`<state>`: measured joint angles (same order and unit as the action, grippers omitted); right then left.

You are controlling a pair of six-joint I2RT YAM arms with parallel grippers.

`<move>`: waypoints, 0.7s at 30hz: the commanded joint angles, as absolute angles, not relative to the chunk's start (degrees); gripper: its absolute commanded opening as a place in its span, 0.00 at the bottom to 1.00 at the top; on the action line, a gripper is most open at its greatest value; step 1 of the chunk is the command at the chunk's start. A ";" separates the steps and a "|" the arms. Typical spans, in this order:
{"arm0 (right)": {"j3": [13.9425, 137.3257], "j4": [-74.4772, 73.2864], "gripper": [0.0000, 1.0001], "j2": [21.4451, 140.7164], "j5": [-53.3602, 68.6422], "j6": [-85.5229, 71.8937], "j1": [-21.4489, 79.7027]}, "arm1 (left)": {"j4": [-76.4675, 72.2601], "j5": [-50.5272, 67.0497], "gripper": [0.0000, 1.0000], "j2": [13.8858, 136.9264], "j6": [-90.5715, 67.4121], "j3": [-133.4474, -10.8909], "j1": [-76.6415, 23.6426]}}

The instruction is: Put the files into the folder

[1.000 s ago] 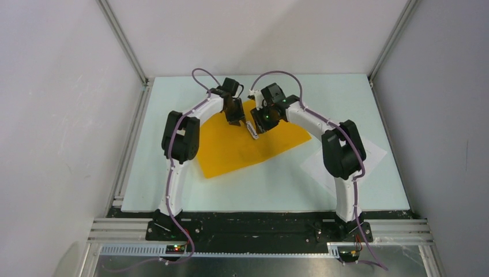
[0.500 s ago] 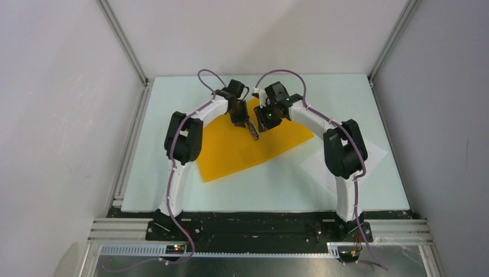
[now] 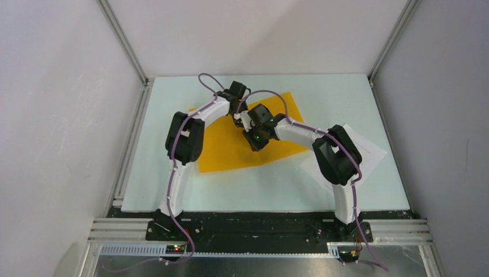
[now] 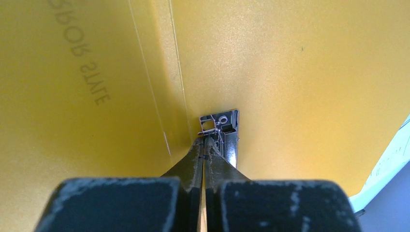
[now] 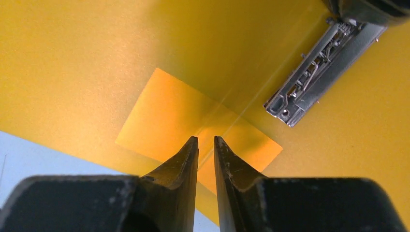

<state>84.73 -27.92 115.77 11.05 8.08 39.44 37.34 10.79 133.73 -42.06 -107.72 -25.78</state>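
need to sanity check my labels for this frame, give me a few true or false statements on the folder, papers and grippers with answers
1. The folder lies open on the table. True.
2. The white sheets are inside the folder. False: they lie on the table to the right of it, partly under the right arm.
3. The left gripper is shut on the metal clip inside the folder. True.
4. The right gripper holds a sheet. False: its fingers are slightly apart over the folder, with nothing between them.
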 commanded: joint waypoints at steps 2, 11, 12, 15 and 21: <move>84.84 -19.82 0.22 113.75 3.10 10.52 40.34 | 37.64 11.05 0.00 135.46 -45.60 -106.75 -26.31; 87.68 -15.31 0.01 116.43 -4.28 9.46 40.32 | 37.56 11.57 0.00 135.55 -46.30 -106.65 -26.00; 87.87 -15.52 0.00 116.87 -4.41 9.02 40.33 | 37.54 11.59 0.00 135.54 -46.31 -106.69 -25.96; 87.97 -15.10 0.00 117.34 -5.14 8.23 40.49 | 37.54 11.78 0.00 135.59 -46.64 -106.63 -25.84; 88.14 -12.71 0.00 117.71 -6.43 8.08 40.80 | 37.58 12.15 0.00 135.69 -48.20 -106.48 -25.50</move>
<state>84.93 -18.39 117.64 -4.14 9.04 40.75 37.34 12.34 133.95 -46.44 -107.66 -25.17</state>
